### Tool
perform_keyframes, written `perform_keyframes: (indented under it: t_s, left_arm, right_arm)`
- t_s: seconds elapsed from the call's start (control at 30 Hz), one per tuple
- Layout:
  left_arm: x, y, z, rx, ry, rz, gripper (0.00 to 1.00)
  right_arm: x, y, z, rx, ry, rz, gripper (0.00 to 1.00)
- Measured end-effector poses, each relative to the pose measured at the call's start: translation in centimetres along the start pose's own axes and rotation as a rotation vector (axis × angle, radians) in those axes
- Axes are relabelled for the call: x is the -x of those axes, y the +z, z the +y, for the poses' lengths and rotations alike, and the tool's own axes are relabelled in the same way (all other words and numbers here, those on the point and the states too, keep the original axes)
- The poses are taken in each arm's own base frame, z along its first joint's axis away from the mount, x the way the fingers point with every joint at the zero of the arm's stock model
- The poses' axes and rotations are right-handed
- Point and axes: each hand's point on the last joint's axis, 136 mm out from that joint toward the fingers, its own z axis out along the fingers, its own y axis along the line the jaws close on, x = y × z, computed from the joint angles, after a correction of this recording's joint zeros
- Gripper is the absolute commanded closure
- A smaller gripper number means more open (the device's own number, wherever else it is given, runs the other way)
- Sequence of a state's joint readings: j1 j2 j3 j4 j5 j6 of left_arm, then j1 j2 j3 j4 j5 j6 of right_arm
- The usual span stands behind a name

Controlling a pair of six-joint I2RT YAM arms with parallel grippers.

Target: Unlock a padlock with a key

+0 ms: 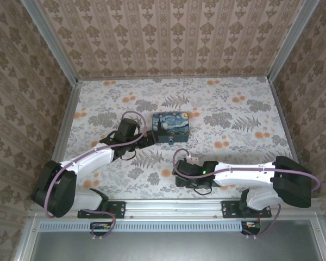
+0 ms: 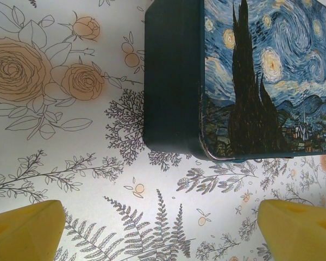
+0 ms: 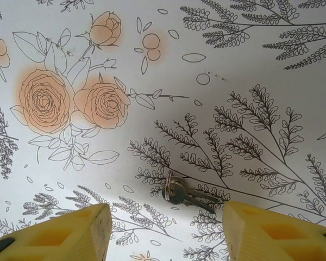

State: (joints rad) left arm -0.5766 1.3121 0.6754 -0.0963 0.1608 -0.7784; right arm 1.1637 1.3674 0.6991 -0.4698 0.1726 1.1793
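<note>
Your left claw [image 2: 160, 207] is spread wide and holds nothing. Its two yellow fingertips are cut off at the bottom corners of the left wrist view. Ahead of it sits one Starry Night box [image 2: 174, 81], cropped by the top and right edges. From above, a tiny dark speck at the box's near edge may be the padlock [image 1: 171, 142], but it is too small to confirm. Your right claw [image 3: 167, 209] is also spread and empty. Two keys [image 3: 186, 196] on one ring lie on the floral surface [image 3: 250, 65], just ahead between its fingertips.
</note>
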Motion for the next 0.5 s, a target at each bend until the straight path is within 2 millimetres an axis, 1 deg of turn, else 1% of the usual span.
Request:
perform_keyframes:
  t_s: [0.2, 0.37, 0.5]
  left_arm:
    - [0.0, 0.2, 0.0, 0.001, 0.0, 0.002, 0.0]
    - [0.0, 0.4, 0.1, 0.002, -0.001, 0.003, 0.0]
    - [0.0, 0.6, 0.1, 0.003, 0.0, 0.004, 0.0]
  right_arm:
    - [-0.5, 1.1, -0.9, -0.057, -0.057, 0.02, 0.47]
    - [-0.7, 1.5, -1.4, -0.087, -0.105, 0.033, 0.52]
    - [-0.6, 1.7, -1.0, -0.097, -0.142, 0.039, 0.62]
